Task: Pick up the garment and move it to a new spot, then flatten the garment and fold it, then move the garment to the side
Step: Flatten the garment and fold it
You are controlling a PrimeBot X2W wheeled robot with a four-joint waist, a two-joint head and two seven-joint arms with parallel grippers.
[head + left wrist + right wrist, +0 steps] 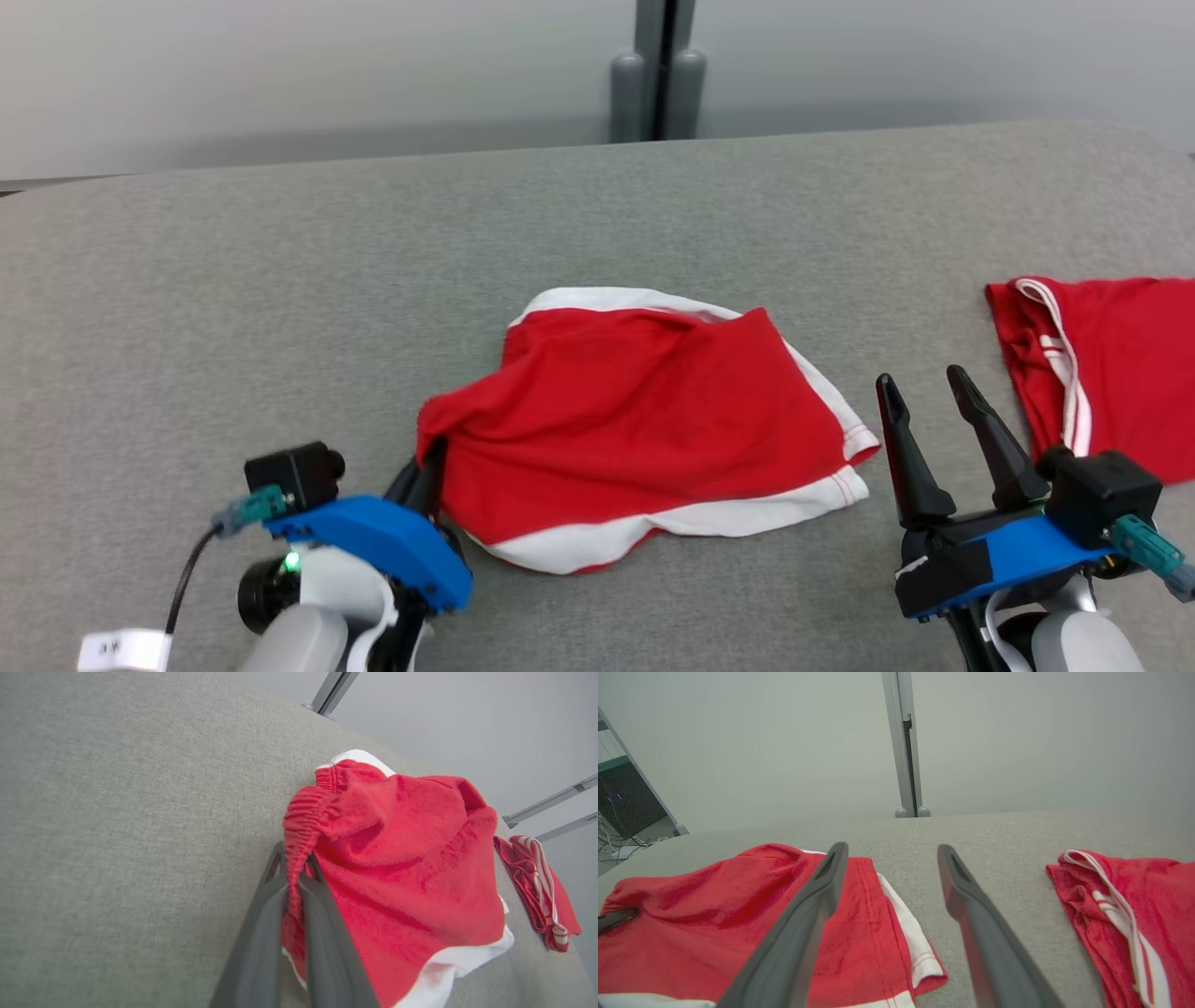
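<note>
The garment [635, 420], red shorts with white trim, lies rumpled in the middle of the grey table [280, 280]. My left gripper [425, 471] is at its left corner, shut on the gathered elastic waistband. In the left wrist view the red fabric [411, 882] is pinched between the two dark fingers [261, 933] and lifts a little there. My right gripper [922, 381] stands open just right of the garment's white-hemmed edge, with nothing in it. In the right wrist view the garment [714, 919] lies under and left of that gripper [892, 848].
A second red garment [1102, 373] with white stripes lies at the table's right edge, right of my right gripper, also seen as a red heap [537, 891] [1125, 905]. A grey post [658, 70] stands behind the table's far edge.
</note>
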